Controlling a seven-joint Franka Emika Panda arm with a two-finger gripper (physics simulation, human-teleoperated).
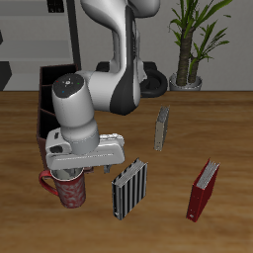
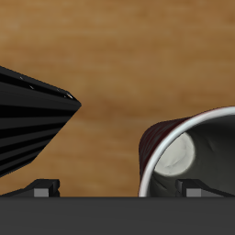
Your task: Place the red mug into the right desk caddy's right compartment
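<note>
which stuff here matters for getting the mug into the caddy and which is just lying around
Belongs to the job:
- red mug, under the hand
- right desk caddy, behind the arm, mostly hidden

Just lying about:
- striped book beside the mug
- grey book, farther back
- red book
- potted plant behind the table

Wooden table (image 1: 227, 119), potted plant (image 1: 190, 40) behind, pale wall.

The arm (image 1: 117, 59) was built of glossy white rounded shells joined by dark grey bands at the joints. A pale grey cylindrical wrist with a dark round cap on top led to the gripper (image 1: 77, 170), a flat light-grey block with dark fingers
</note>
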